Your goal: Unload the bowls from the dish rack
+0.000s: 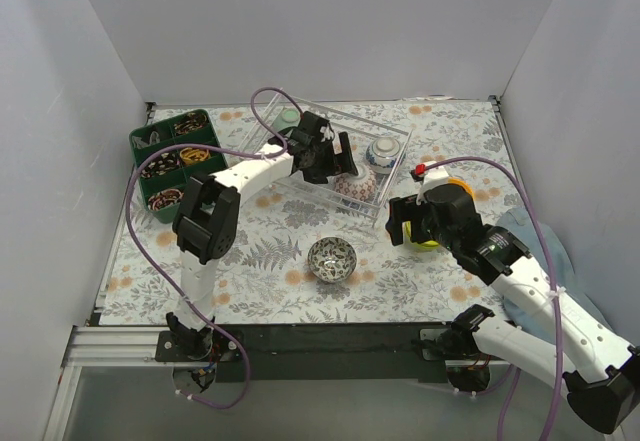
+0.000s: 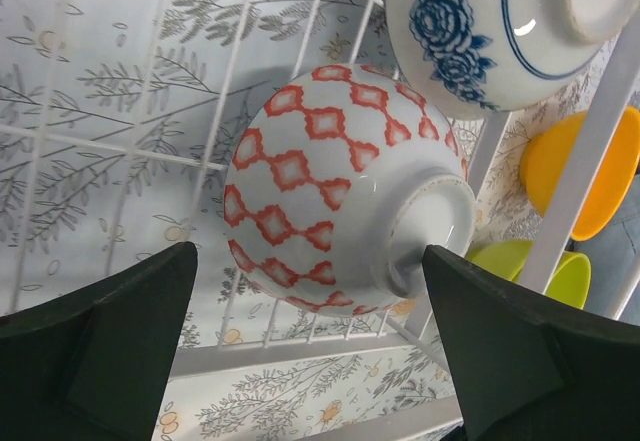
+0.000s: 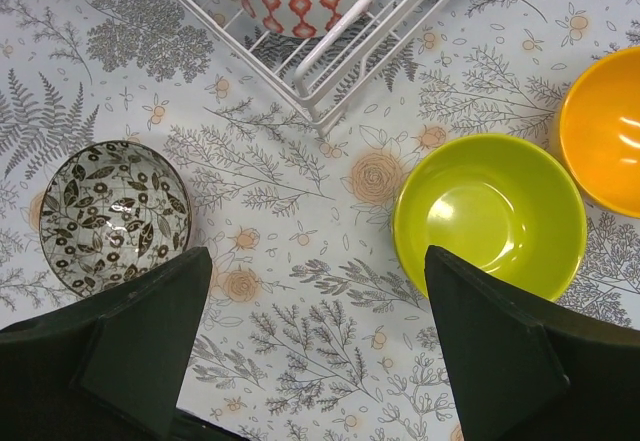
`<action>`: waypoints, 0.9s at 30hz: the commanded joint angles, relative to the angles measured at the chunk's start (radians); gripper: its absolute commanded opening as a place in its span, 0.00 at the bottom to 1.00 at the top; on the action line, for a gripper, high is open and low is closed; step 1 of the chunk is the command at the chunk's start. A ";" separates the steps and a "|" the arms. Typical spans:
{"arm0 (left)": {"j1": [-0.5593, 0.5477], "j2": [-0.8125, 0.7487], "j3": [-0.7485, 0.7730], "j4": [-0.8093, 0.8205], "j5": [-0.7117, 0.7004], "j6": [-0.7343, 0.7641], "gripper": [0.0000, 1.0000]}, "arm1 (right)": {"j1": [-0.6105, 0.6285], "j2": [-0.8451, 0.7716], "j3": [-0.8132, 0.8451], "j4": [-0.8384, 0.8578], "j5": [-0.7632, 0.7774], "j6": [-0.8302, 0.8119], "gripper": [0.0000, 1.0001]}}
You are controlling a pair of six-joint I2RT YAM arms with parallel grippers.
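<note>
Left tool point(image 2: 310, 296) inside the white wire dish rack point(image 1: 355, 121), released, jaws spread to either side of a red-diamond bowl point(image 2: 330, 186) lying upside down on the rack bars. Just beside it in the rack, a blue-and-white flowered bowl point(image 2: 480, 31), also upside down. Possibly a pale green bowl point(image 1: 289, 118) at the rack's far left corner, half hidden by the arm. Right tool point(image 3: 318, 261) hovering over the table point(image 3: 320, 361), released, gripping nothing. Outside the rack, 3 bowls upright on the table: a lime-yellow bowl point(image 3: 490, 216), an orange bowl point(image 3: 605, 136) just beside it, and a black-leaf patterned bowl point(image 3: 115, 216) well apart on the other side.
</note>
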 commanded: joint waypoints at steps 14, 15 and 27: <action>-0.050 0.048 0.018 -0.006 0.044 -0.068 0.98 | -0.002 0.003 -0.024 0.028 -0.032 0.008 0.95; -0.052 0.045 0.019 -0.007 0.048 -0.072 0.98 | -0.002 0.003 -0.024 0.026 -0.032 0.008 0.95; -0.064 0.057 -0.001 0.000 0.084 -0.146 0.98 | -0.002 0.017 -0.027 0.037 -0.040 0.003 0.95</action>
